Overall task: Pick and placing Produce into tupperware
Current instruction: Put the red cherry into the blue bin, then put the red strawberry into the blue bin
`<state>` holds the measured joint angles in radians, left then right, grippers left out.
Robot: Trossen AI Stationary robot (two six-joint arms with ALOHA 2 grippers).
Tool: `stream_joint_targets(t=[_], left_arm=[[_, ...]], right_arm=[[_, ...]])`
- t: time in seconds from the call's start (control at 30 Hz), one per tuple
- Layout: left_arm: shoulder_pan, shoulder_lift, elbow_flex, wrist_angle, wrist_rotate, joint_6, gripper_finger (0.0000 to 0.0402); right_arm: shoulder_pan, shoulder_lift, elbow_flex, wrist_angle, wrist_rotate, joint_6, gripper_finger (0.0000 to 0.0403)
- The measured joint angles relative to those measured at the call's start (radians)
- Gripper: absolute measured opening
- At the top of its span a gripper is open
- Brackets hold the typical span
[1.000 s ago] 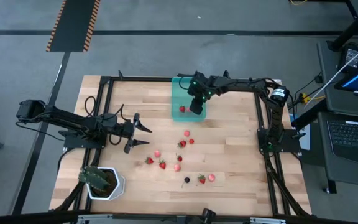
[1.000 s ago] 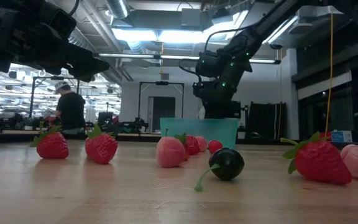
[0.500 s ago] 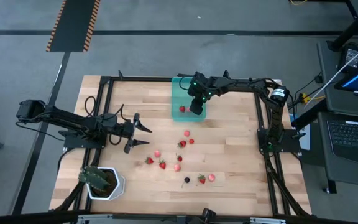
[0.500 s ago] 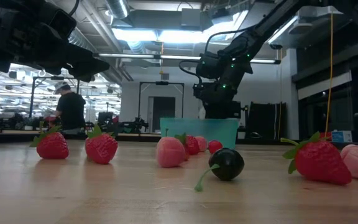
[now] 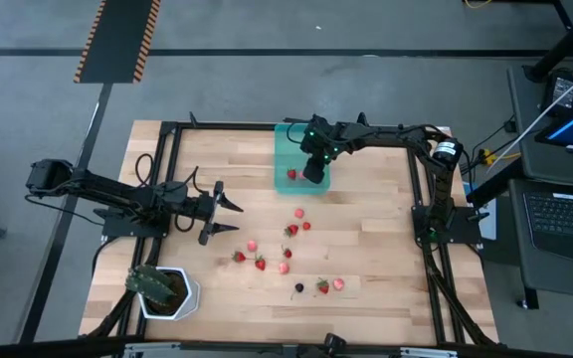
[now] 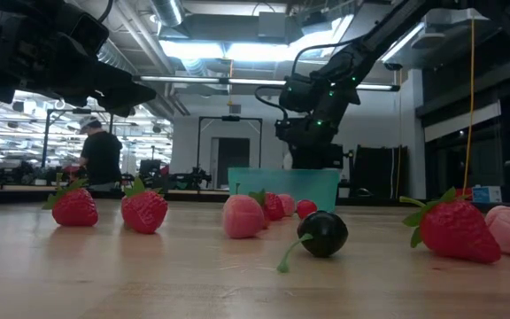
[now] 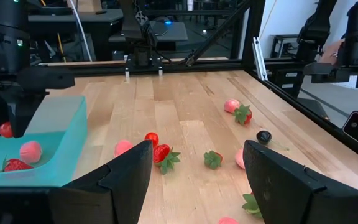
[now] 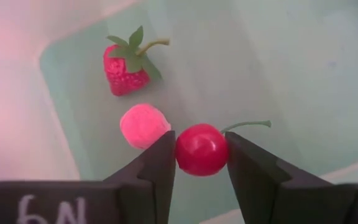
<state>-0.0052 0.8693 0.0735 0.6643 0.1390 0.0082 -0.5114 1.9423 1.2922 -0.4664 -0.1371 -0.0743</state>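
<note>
Holding a round red cherry (image 8: 202, 149) between the fingers of the right gripper (image 8: 201, 163), I am poised just over the floor of the teal tupperware (image 5: 288, 159) at the far middle of the table. The two fingers touch the cherry on both sides, so I judge it is clamped, though the grip looks light. To finish this step well, I would spread the fingers only a little, let the cherry settle on the container floor, then lift straight up so its thin green stem does not snag. I would avoid nudging the two fruits just beside it.

Inside the tupperware lie a red strawberry (image 8: 126, 70) with a green leafy top and a smooth pale pink fruit (image 8: 143, 125), the pink one close beside the cherry. The container is shallow, translucent and rectangular.

On the wood table (image 5: 376, 298), well apart from the container, about ten more strawberries (image 5: 261, 264) wait, red and pink, scattered near the middle, along with a small dark berry (image 5: 299, 287).

My left gripper (image 5: 229, 215) hovers over the left half of the table, its fingers spread wide and empty
</note>
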Motion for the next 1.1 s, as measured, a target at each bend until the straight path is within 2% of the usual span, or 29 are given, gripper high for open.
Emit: stream_joint_targets(t=[0.3, 0.67, 0.87, 1.1], left_arm=[[0.0, 0.0, 0.0, 0.0, 0.0, -0.002, 0.0245], [0.0, 0.0, 0.0, 0.0, 0.0, 0.001, 0.0245], [0.0, 0.0, 0.0, 0.0, 0.0, 0.002, 0.0245], [0.0, 0.0, 0.0, 0.0, -0.026, -0.003, 0.0245]], right_arm=[[0.0, 0.0, 0.0, 0.009, 0.012, 0.016, 0.019], [-0.002, -0.02, 0.002, 0.006, 0.008, 0.039, 0.018], [0.023, -0.099, 0.002, -0.058, 0.006, 0.003, 0.0178], [0.092, -0.246, -0.049, -0.027, 0.003, -0.014, 0.0178]])
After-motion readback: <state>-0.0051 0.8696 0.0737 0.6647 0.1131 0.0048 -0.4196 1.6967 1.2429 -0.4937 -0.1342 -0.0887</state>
